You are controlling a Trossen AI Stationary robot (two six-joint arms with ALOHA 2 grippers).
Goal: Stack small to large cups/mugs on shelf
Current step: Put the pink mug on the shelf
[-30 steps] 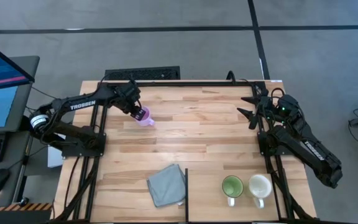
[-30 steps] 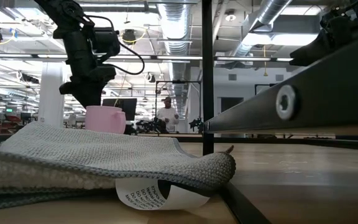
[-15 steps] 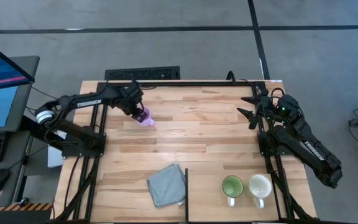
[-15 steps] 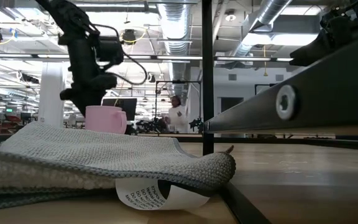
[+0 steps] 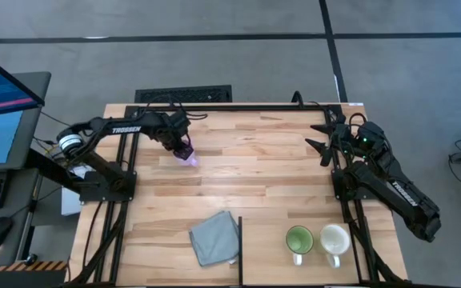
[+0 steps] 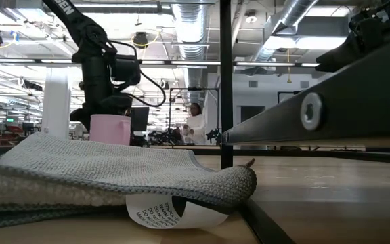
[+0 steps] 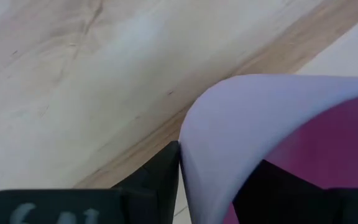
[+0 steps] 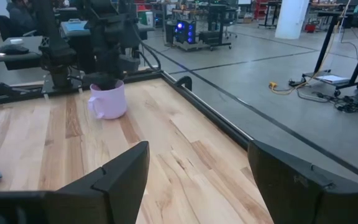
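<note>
Lilac mug [image 5: 187,153]: we note left gripper [image 5: 184,149] astride its rim, not yet closed. Green mug [image 5: 298,240], cream mug [image 5: 334,239]: unstacked. Right gripper [image 5: 324,135]: wide open, empty.

Landmark = grey cloth [image 5: 214,237], near table's [image 5: 262,172] front edge. Just right of cloth: thin black post [image 5: 239,240], upright, blocks sideways sweep. Further right: green mug [image 5: 298,239] & cream mug [image 5: 334,238], side by side, touching or nearly. Far back-left of cloth: left gripper [image 5: 181,146] astride lilac mug's wall, not yet closed. Wide bare wood between cloth & lilac mug, also mid-table. Right gripper [image 5: 322,137] at back-right edge, jaws wide.
</note>
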